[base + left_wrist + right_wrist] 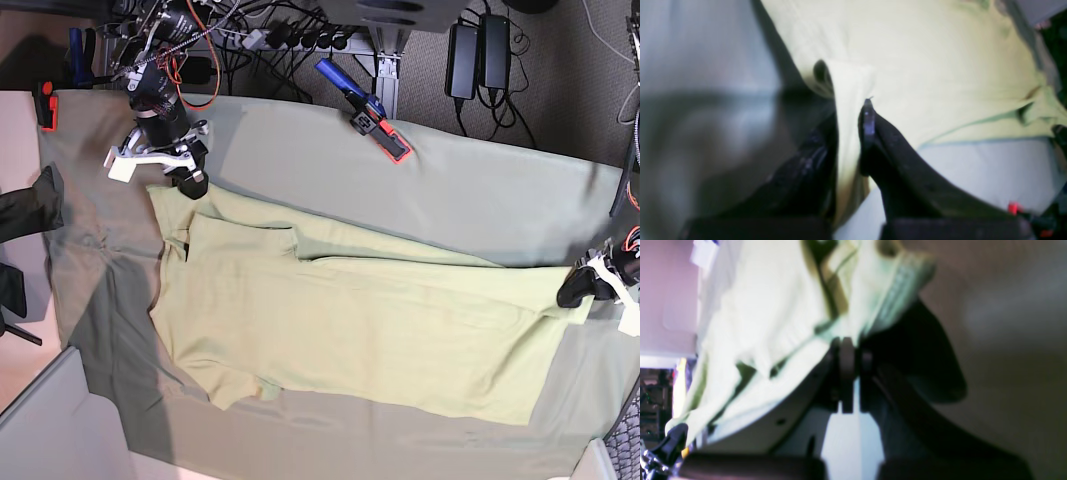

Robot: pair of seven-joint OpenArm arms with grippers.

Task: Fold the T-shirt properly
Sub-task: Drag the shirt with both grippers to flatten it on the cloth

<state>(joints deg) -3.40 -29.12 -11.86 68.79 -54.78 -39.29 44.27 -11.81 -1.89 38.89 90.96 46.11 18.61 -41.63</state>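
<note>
Closest, item one: my left gripper, closed on a pinch of the T-shirt, a narrow band of pale yellow-green cloth running down between the two dark fingers. In the base view this gripper sits at the table's right edge, holding a corner of the shirt.

Item two: my right gripper, jaws pressed together on a bunched, ribbed edge of the same shirt; the fabric hangs off to one side in loose folds. From the base view this gripper is at the upper left corner of the garment.

Item three: the T-shirt itself, spread lengthwise across the grey-green table cloth, one long edge already turned over onto the body, a sleeve poking out at the lower left.

Item four, further back: a red and blue clamp on the far table edge, cables and power bricks beyond. A dark garment lies off the left side.

Risks, as I judge them:
- Either pinch looks thin; uneven pulling could slip a corner free.
- Arms moving out of step would skew the fold line.
- The table cloth is already creased near my right gripper; dragging low could bunch it further.
</note>
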